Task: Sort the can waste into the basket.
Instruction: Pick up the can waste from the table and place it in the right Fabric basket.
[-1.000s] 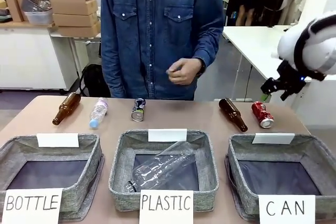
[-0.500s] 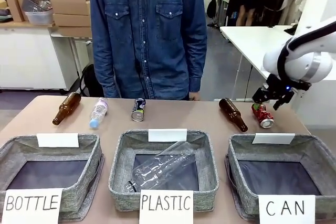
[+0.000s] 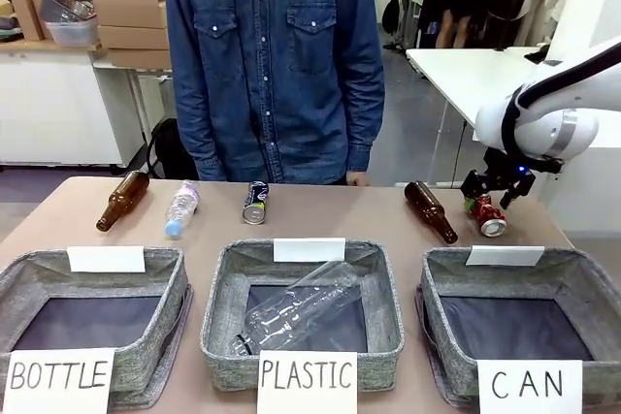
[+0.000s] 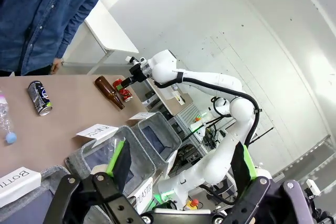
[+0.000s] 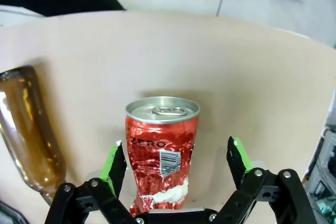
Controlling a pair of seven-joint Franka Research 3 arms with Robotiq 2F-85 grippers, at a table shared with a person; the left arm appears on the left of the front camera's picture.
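Red can (image 3: pixel 488 216): silver top, dented body, "ZERO" print. It lies on its side at the far right of the surface (image 3: pixel 340 218), bottom end toward the basket (image 3: pixel 435 332), just beyond its far rim. Black-blue can (image 3: pixel 256 203), yellow-green markings: on its side, far middle, well apart from the red one. Basket is grey woven, dark lining showing, "CAN" sign on the near wall, rightmost in its row.

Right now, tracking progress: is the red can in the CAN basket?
Out: the red can lies on the table beyond the basket.
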